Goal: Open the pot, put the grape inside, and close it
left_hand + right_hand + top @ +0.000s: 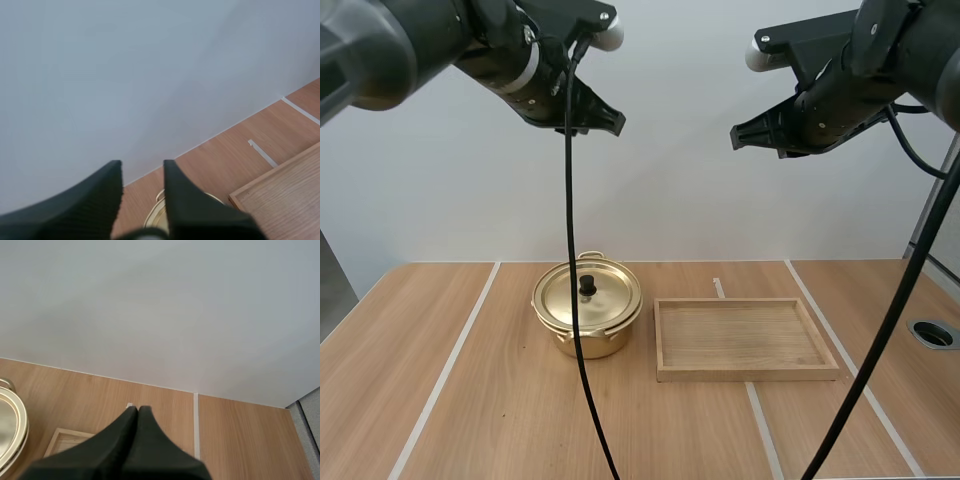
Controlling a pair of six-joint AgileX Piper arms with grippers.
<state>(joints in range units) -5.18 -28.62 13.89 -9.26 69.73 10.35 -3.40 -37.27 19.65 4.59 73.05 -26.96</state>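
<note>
A gold pot (587, 322) stands on the table left of centre, its lid (587, 296) on it, with a black knob (588, 287) on top. My left gripper (617, 124) hangs high above the pot. In the left wrist view the gripper (142, 170) is open with nothing between its fingers, and the pot's rim (156, 218) shows just beyond them. My right gripper (736, 137) hangs high over the wooden tray (745, 337). Seen from the right wrist, that gripper (137, 411) is shut on nothing, its fingers one dark wedge. The lid (7, 432) lies off to one side of it.
The wooden tray is bare and sits right of the pot, almost touching it; its corner (66, 441) and inner floor (287, 195) show in the wrist views. A round metal hole (932, 333) is set in the table near the right edge. White tape lines cross the tabletop.
</note>
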